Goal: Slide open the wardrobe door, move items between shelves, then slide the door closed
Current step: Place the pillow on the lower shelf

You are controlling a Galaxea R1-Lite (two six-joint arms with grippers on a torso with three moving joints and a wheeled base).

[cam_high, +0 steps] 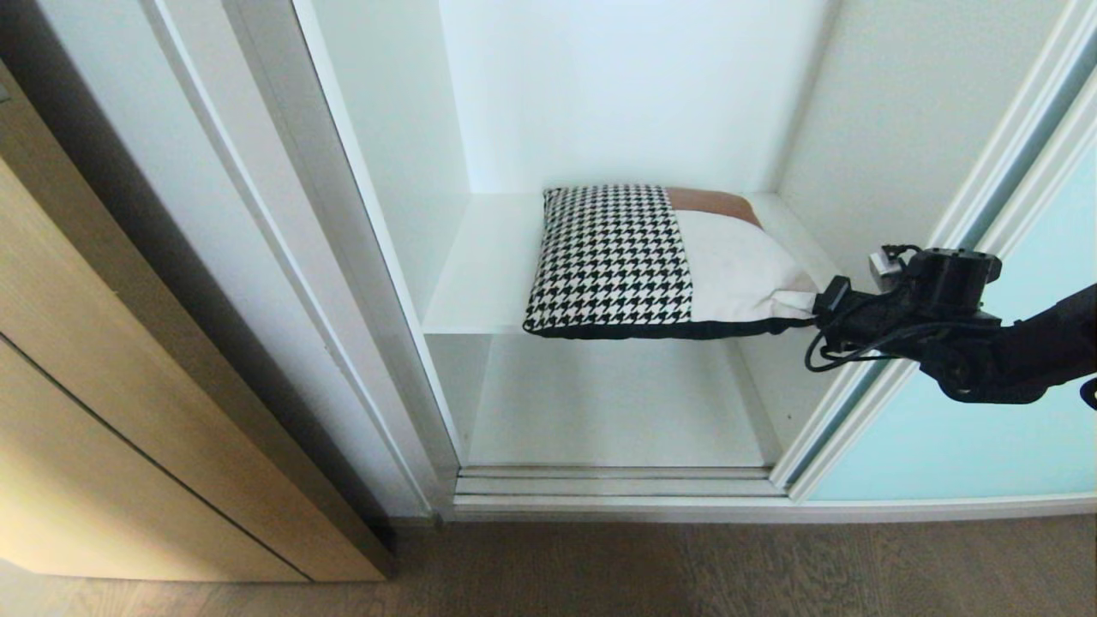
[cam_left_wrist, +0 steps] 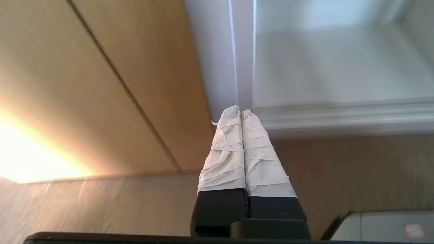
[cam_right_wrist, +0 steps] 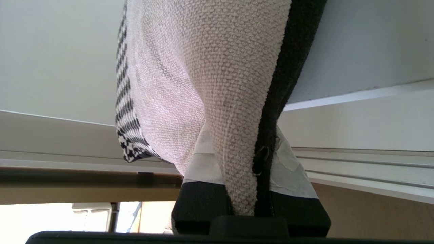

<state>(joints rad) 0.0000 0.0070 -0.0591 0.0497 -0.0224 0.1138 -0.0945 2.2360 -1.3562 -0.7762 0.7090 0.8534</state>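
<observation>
Head view: the wardrobe stands open above a grey wood-grain floor [cam_high: 686,566], with a wood cabinet [cam_high: 128,411] to the left and the door [cam_high: 968,428] slid right. The cushion [cam_high: 634,257], houndstooth, cream and rust, lies on the upper shelf [cam_high: 480,274], overhanging its front edge. The right gripper [cam_high: 810,302] clamps its near right corner.

Left wrist view: the left gripper [cam_left_wrist: 241,113], jaws pressed together and empty, hangs over the floor near the cabinet.

Right wrist view: taped fingers [cam_right_wrist: 203,159] pinch the cream corner and black edge.
</observation>
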